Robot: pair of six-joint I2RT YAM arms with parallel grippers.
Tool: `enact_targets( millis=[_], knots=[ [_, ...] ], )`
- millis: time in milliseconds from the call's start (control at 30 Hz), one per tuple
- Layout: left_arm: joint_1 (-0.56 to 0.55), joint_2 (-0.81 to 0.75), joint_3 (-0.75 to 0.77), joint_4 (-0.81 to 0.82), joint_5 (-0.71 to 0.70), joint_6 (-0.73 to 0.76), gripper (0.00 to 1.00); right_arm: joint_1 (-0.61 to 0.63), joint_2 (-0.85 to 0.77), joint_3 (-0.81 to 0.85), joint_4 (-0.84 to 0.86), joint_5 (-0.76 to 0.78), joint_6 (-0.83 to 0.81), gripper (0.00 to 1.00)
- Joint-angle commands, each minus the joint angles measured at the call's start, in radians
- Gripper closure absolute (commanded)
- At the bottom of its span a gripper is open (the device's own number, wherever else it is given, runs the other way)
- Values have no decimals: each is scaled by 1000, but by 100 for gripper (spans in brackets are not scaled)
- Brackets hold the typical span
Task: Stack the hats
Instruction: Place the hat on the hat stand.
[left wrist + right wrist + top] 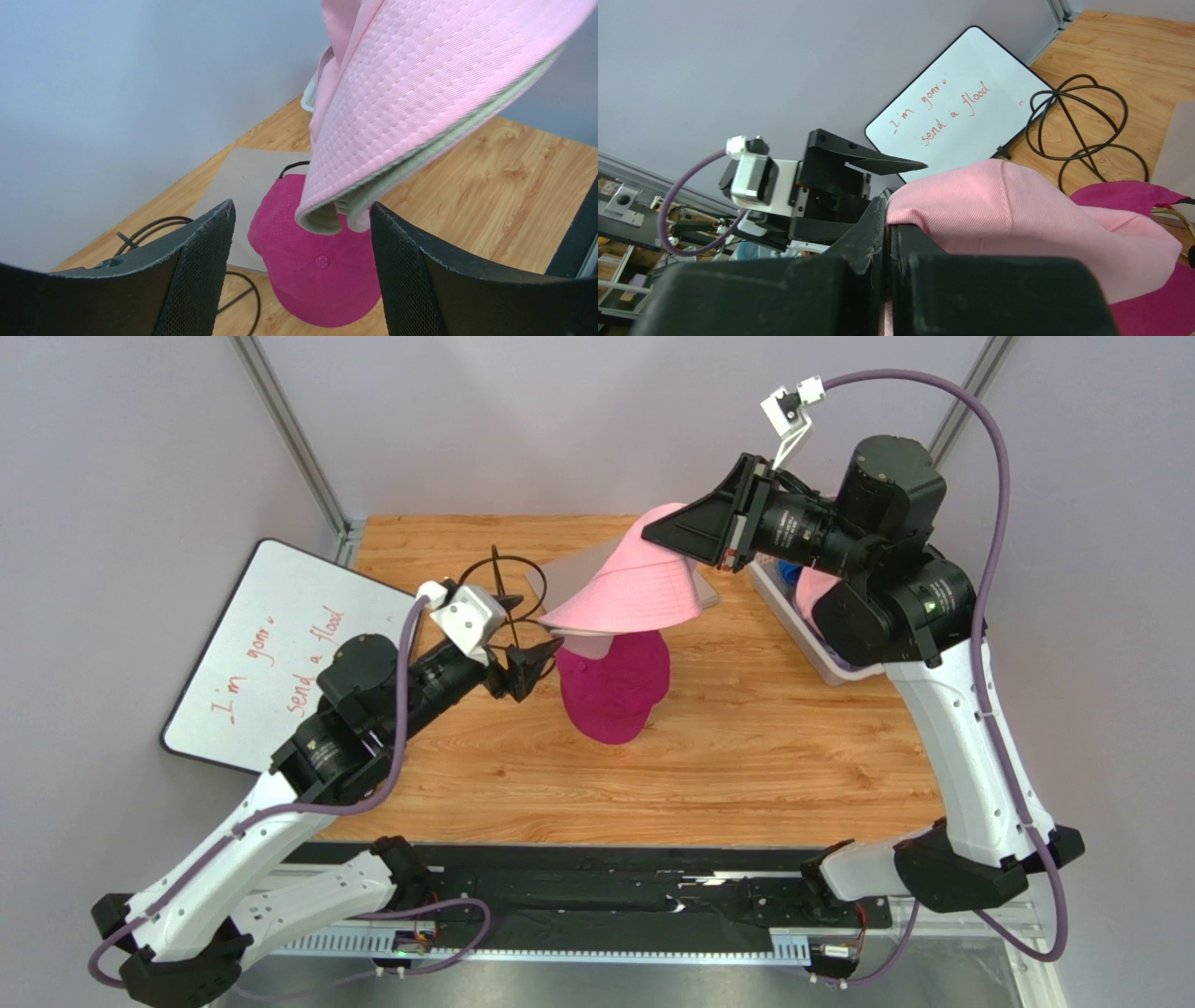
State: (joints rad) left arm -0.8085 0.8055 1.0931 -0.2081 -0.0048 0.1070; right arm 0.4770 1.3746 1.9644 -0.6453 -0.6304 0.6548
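Up above the middle of the table [786, 742], your right gripper [676, 532] was pressed together on the upper end of the pink bucket hat [624, 595], and the hat hung tilted in the air. Well beneath its brim lay the magenta cap [613, 693]. Your left gripper [526, 665] stood spread just left of the drooping brim, gripping nothing. Its wrist camera caught the brim's grey lining and a grey mat [242, 178] under the cap's far edge, which the overhead view mostly hid. Beyond sat a black wire frame [502, 577] and a whiteboard [267, 651]. Your right arm covered most of the white basket [793, 616].
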Motion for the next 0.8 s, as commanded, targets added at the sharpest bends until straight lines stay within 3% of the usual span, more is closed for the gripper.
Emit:
enact_targets(
  millis=[0,200,367,767],
  knots=[
    [-9,-12,-22,105,12,37,26,5,-23,25,71,-97,58,100],
    [-9,-69,-44,131,55,48,29,3,-31,39,44,-92,32,100],
    [-9,-111,-50,58,65,54,29,3,-23,56,29,-98,29,100],
    [-9,-34,-25,73,31,53,31,3,-31,44,41,-110,43,100]
  ],
)
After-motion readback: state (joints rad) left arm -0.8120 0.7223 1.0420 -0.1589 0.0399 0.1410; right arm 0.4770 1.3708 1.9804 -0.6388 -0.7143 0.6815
